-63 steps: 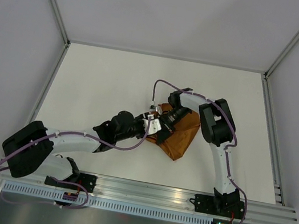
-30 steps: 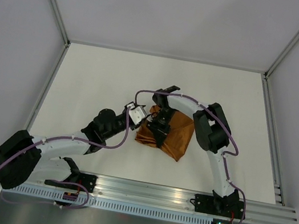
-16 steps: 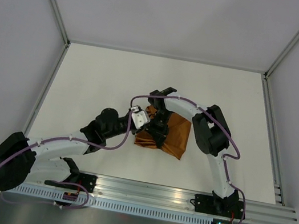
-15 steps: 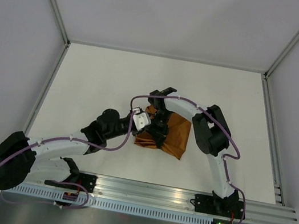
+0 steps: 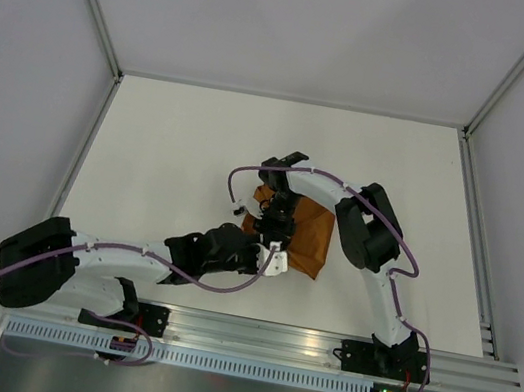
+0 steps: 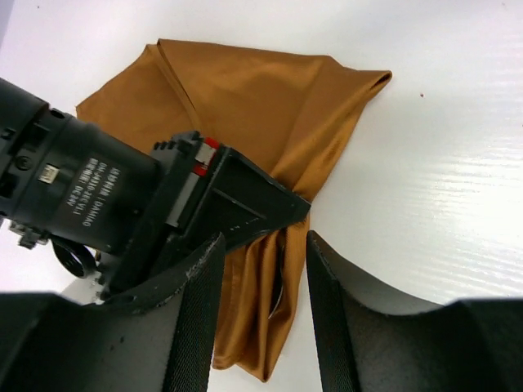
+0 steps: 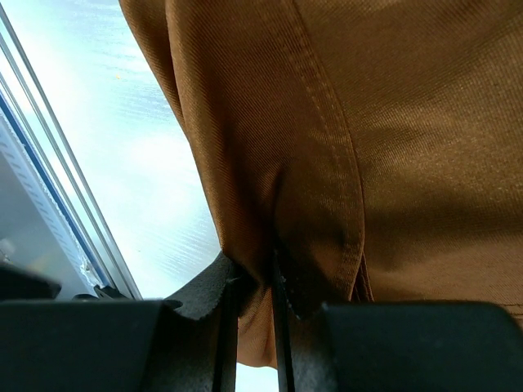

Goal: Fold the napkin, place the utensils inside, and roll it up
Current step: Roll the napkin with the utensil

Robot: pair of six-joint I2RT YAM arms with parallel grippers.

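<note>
The rust-brown matte cloth napkin point(image 5: 311, 235) lies bunched in soft folds right of centre on the smooth white table point(image 5: 167, 159), well apart from its edges, a hemmed fold pinched tight in the right gripper point(image 7: 253, 278), while the left gripper point(image 6: 263, 245), jaws half apart and clamping nothing, straddles its near edge.

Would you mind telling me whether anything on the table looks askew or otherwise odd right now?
The napkin is bunched into an uneven, wrinkled wedge rather than a neat fold, with one fold pinched in the right tool. The left tool stands open over its narrow end, holding nothing. No fork shows in any view.
</note>
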